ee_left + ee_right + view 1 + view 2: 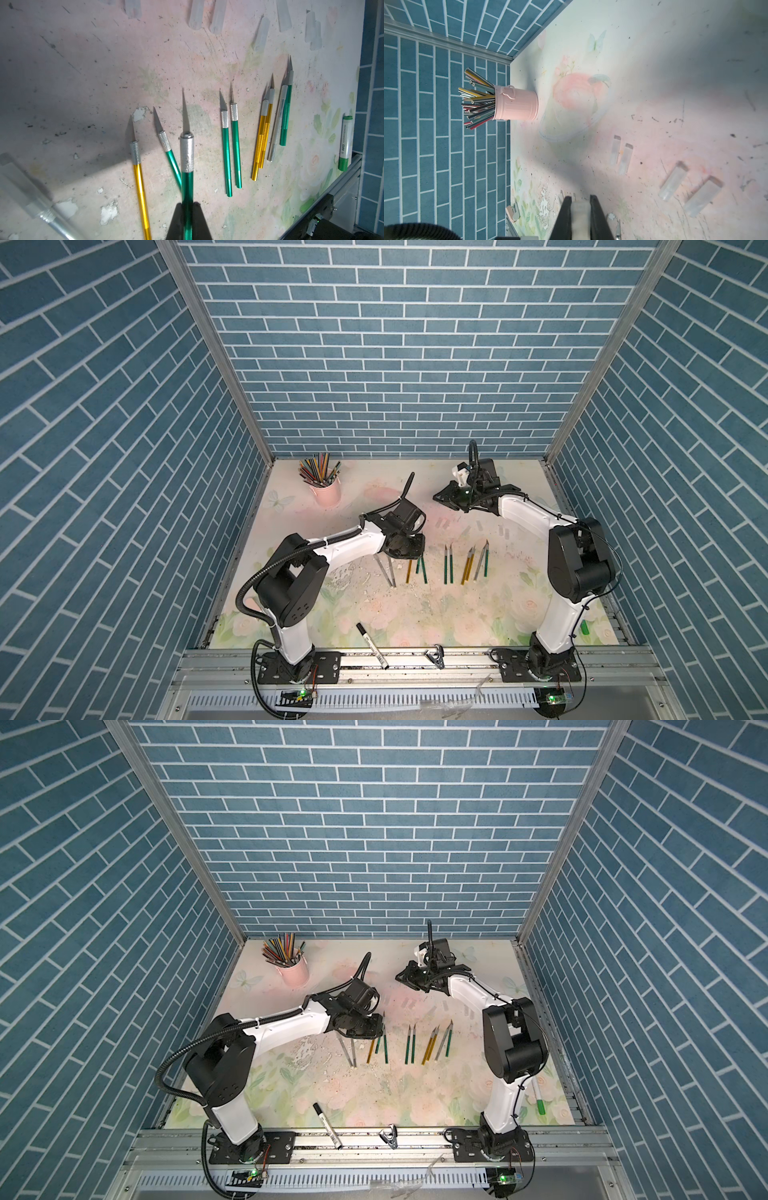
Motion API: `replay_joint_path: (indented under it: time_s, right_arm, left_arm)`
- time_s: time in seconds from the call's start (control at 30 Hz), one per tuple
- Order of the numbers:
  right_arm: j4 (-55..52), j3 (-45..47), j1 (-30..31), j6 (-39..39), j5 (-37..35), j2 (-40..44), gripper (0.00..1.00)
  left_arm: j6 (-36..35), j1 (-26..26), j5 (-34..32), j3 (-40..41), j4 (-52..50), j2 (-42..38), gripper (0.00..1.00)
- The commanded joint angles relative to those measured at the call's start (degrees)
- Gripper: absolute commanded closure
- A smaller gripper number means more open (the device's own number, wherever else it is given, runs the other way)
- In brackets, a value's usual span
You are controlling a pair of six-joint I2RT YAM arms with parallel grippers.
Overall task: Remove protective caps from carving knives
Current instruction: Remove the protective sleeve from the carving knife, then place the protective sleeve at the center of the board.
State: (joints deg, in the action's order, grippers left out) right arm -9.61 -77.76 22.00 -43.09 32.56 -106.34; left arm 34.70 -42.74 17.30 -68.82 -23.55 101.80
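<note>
My left gripper is shut on the handle of a green carving knife whose grey blade is bare, held just above the mat. Several more carving knives lie in a rough row, green, gold and silver, most with bare tips. One silver knife by the left arm has a translucent cap on it. My right gripper, raised at the back right, is shut on a whitish protective cap. Several loose protective caps lie on the mat behind the knives.
A pink cup of coloured pencils stands at the back left. A black-capped white marker and a metal clip lie at the front rail. A green-capped marker lies by the right arm's base. Brick-patterned walls close three sides.
</note>
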Motion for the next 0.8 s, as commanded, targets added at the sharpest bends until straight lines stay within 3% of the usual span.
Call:
replay_joint_path:
  time_s: [0.0,0.43,0.77]
  right_arm:
    - [-3.19,-2.37,-0.93,1.87,-0.44,-1.85,0.93]
    - [-14.8,-9.83,-0.33,9.39,-7.76,-10.43,0.92]
    - [-18.38,-16.21,2.38,10.04,-10.28,-18.02,0.9]
  left_arm:
    - [-0.52,0.11,-1.65,0.61,-1.32,-2.29,1.0]
    - [-0.51,2.21,-3.72,3.93,-2.07,-5.61,1.0]
    - [-0.59,3.72,-4.51,5.18,-2.38,-7.26,1.0]
